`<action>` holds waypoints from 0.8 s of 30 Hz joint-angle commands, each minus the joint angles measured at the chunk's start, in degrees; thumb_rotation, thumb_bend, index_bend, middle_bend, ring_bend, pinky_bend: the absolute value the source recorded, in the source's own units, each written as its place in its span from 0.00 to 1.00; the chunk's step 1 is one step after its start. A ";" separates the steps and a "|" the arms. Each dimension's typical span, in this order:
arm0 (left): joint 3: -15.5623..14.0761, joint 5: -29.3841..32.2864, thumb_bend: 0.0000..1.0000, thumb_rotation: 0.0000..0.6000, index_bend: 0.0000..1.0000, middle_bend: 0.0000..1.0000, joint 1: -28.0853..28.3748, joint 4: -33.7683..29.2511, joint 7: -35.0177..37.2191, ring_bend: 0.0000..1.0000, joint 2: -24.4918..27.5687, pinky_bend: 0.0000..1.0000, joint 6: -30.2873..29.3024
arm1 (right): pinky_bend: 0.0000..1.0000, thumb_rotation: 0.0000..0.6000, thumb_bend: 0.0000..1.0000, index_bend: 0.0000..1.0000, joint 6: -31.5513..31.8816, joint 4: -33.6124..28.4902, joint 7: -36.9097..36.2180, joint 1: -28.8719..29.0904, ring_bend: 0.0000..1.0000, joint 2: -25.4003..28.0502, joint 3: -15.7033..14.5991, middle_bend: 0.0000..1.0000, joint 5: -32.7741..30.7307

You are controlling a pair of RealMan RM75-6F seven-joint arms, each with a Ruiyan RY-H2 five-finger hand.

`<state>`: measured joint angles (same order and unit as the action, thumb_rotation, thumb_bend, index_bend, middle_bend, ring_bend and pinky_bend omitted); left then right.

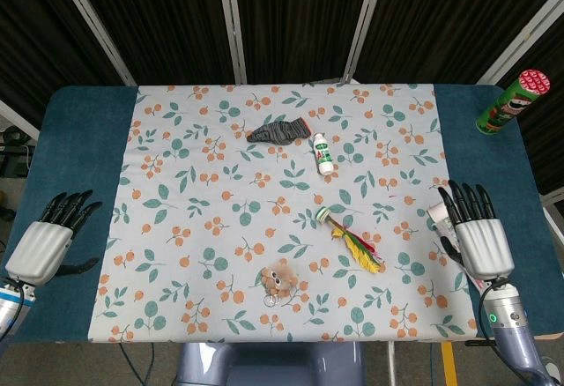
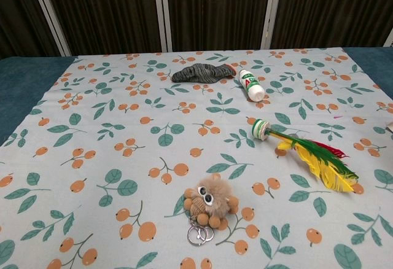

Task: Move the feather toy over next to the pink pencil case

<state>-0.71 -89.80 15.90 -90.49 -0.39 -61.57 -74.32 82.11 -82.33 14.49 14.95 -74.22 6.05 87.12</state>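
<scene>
The feather toy [image 1: 352,238] [image 2: 307,155] lies right of centre on the patterned cloth, its green-white base toward the middle and its yellow, green and red feathers pointing to the near right. The white-pink end and parts of the body of the pink pencil case [image 1: 437,214] show at the cloth's right edge; the rest is hidden under my right hand [image 1: 480,238]. That hand is flat with its fingers spread and holds nothing. My left hand [image 1: 48,241] hovers over the blue table at the far left, empty, fingers apart. Neither hand shows in the chest view.
A grey sock [image 1: 280,130] [image 2: 202,72] and a white bottle [image 1: 323,152] [image 2: 251,85] lie at the back centre. A fuzzy brown keyring [image 1: 280,278] [image 2: 210,201] sits near the front edge. A green crisp can [image 1: 509,102] stands at the back right.
</scene>
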 commanded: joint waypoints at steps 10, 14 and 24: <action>0.11 0.30 0.21 0.88 0.11 0.00 0.04 -0.25 -0.50 0.00 -0.08 0.00 0.13 | 0.00 1.00 0.17 0.07 -3.26 -7.59 -3.83 0.72 0.00 -0.08 -0.53 0.00 -1.17; 0.13 0.38 0.21 0.89 0.11 0.00 -0.01 -0.31 -0.64 0.00 -0.10 0.00 0.09 | 0.00 1.00 0.15 0.09 -5.57 -9.18 -2.95 2.07 0.00 -1.54 -0.04 0.00 -2.30; 0.12 0.36 0.21 0.89 0.11 0.00 0.05 -0.27 -0.31 0.00 -0.02 0.00 0.21 | 0.00 1.00 0.13 0.22 -14.03 -13.99 -0.74 5.79 0.00 -7.69 1.96 0.00 -12.23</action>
<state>-0.59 -89.44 15.95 -90.76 -0.70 -61.59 -74.12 69.08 -95.76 12.40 19.86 -80.40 7.42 76.28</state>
